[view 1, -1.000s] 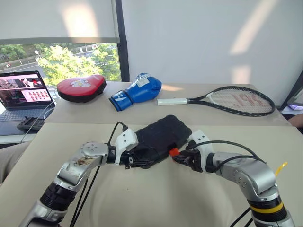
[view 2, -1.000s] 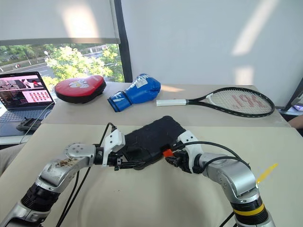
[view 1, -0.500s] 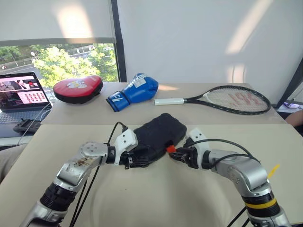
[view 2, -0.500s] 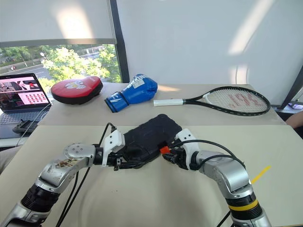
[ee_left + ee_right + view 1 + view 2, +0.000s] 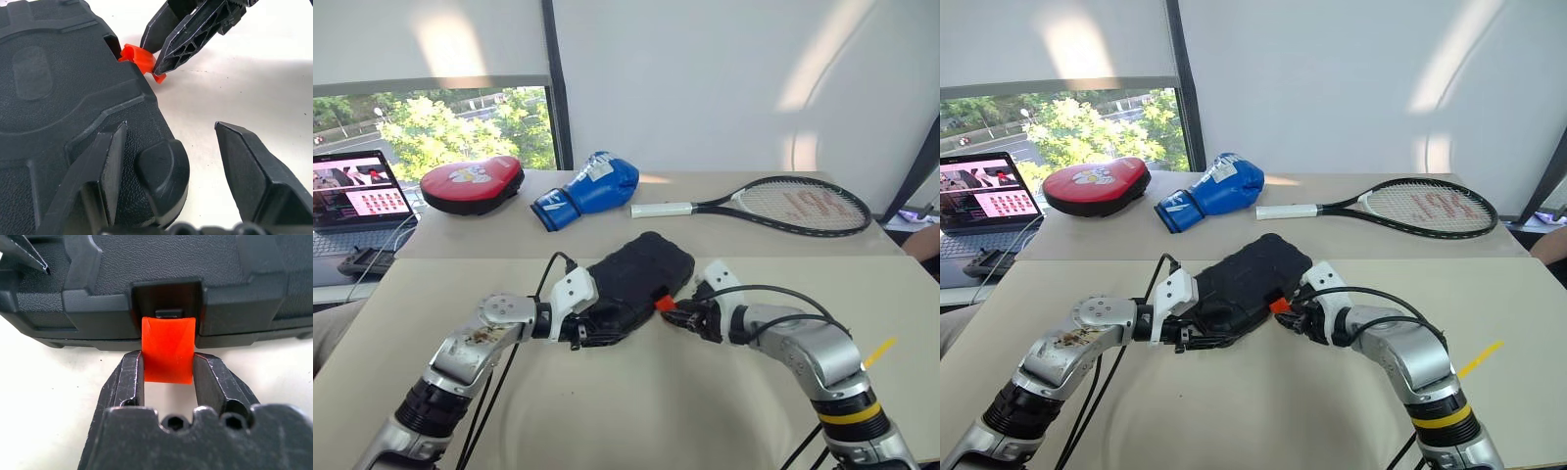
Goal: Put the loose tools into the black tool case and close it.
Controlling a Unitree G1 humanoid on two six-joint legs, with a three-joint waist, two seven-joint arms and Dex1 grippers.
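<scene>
Under the closed lid of the black tool case, whatever sits inside is hidden from me; I can see no loose tools anywhere on the table, so I cannot count them. From my seat I count one case, lying flat near the middle of the near table between my two arms, with one orange latch sticking out of its front edge.

My right gripper has its two fingers pinched on either side of that latch, holding it. My left gripper stands spread at the case's near corner: one finger lies on top of the shell, the other hangs clear over bare table, so it grips nothing. Whether the latch is fully snapped home I cannot tell.

On the far table I count one red pad, one blue boxing glove and one tennis racket. One laptop sits at the far left, cut off by the frame edge, with a small dark device beside it that I cannot make out.
</scene>
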